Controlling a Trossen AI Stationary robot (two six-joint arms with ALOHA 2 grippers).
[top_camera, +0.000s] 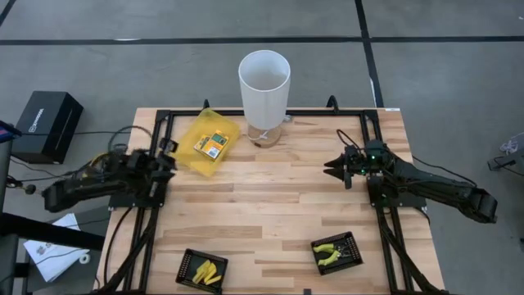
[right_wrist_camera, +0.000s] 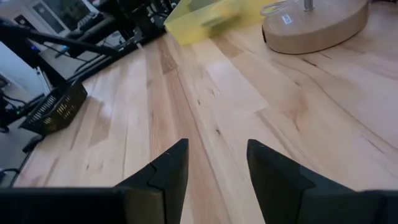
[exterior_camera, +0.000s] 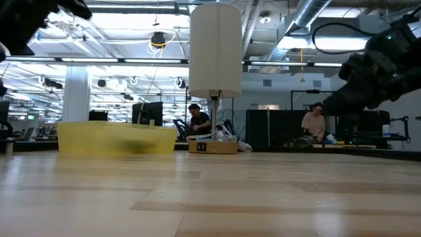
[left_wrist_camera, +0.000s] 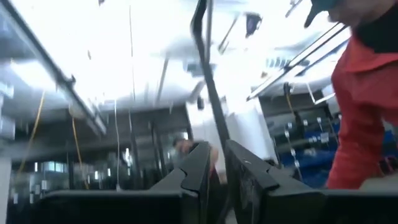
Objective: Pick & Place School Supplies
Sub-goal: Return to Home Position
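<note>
A flat yellow-orange packet with a green-white label (top_camera: 213, 146) lies inside the translucent yellow bin (top_camera: 209, 141) at the table's far left. Short yellow oblong pieces (top_camera: 206, 270) lie in the near-left black tray (top_camera: 187, 274). Yellow-green-handled pliers (top_camera: 330, 252) lie in the near-right black tray (top_camera: 352, 246). My left gripper (top_camera: 169, 158) hovers at the table's left edge beside the bin, its fingers (left_wrist_camera: 200, 167) nearly together and holding nothing. My right gripper (top_camera: 334, 169) hangs open over bare wood right of centre, with the fingers (right_wrist_camera: 171, 163) apart.
A lamp with a tall white shade (top_camera: 264, 82) stands on a round wooden base (right_wrist_camera: 314, 25) at the far middle of the table. A black frame runs along the left, right and far edges. Bare wood (top_camera: 262, 205) lies between the arms. People sit in the room behind.
</note>
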